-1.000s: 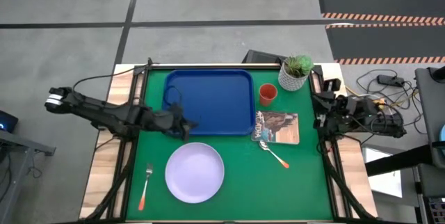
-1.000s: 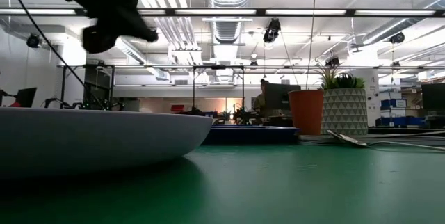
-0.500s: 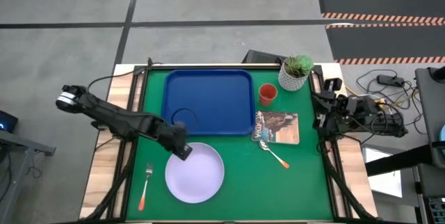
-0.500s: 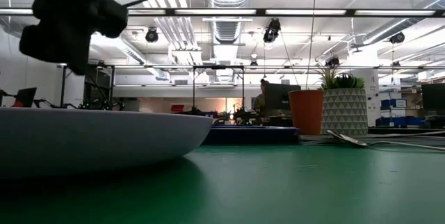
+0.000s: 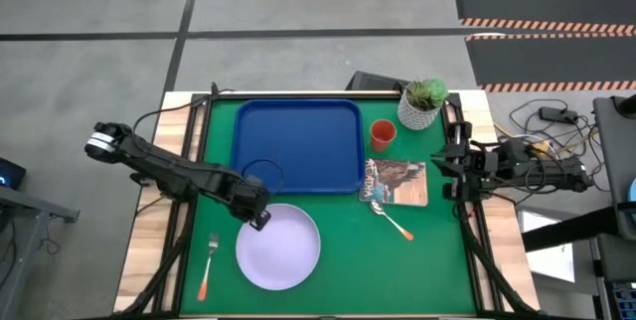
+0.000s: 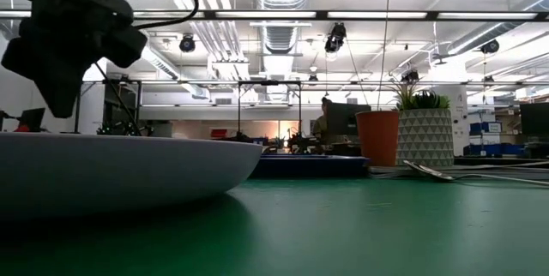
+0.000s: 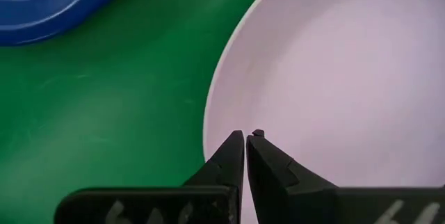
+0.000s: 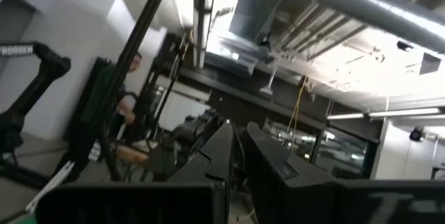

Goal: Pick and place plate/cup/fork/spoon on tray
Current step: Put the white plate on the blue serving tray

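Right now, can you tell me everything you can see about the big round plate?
The plate is round, pale lavender-white, smooth and looks like plastic, with a low raised rim. It is empty and lies flat on the green mat, just outside the blue tray, not yet on it. The left gripper, fingers nearly closed, is at its upper-left rim; they are above it, not touching. The fork lies apart on its left.
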Available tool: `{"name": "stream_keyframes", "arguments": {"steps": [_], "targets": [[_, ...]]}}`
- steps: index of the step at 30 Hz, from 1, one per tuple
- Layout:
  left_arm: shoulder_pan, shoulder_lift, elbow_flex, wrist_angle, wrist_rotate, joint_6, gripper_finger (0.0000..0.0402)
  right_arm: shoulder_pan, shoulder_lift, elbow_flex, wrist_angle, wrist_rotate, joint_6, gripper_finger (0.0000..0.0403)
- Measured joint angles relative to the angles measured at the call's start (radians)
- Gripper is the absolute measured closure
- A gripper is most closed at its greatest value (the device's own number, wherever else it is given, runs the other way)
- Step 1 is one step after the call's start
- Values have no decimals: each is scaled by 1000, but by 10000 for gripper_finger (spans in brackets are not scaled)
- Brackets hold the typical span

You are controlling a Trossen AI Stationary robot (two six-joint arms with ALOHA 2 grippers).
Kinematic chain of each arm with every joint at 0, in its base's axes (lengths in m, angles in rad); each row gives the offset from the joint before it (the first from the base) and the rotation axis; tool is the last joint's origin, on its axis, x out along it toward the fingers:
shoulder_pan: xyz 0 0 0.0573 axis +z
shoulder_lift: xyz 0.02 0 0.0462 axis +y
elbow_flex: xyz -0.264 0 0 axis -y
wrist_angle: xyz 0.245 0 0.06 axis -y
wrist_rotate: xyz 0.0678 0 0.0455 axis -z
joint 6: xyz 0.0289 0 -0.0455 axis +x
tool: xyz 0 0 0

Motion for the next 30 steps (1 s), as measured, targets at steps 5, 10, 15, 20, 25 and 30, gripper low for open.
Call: {"name": "stream_keyframes", "arguments": {"steps": [5, 10, 15, 20, 25, 30], "targets": [[0, -22, -1, 2, -64, 37, 401, 0, 41, 0, 2, 0, 8, 376], [0, -23, -2, 5, -78, 110, 401, 0, 45, 0, 2, 0, 52, 376], [-1, -21, -5, 7, -78, 129, 401, 0, 45, 0, -1, 0, 91, 376], [-2, -21, -15, 9, -77, 128, 401, 0, 45, 0, -2, 0, 111, 376], [-2, -21, -28, 10, -56, 101, 401, 0, 45, 0, -7, 0, 115, 376], [-2, -21, -48, 10, -29, 100, 401, 0, 45, 0, -7, 0, 112, 376]]}}
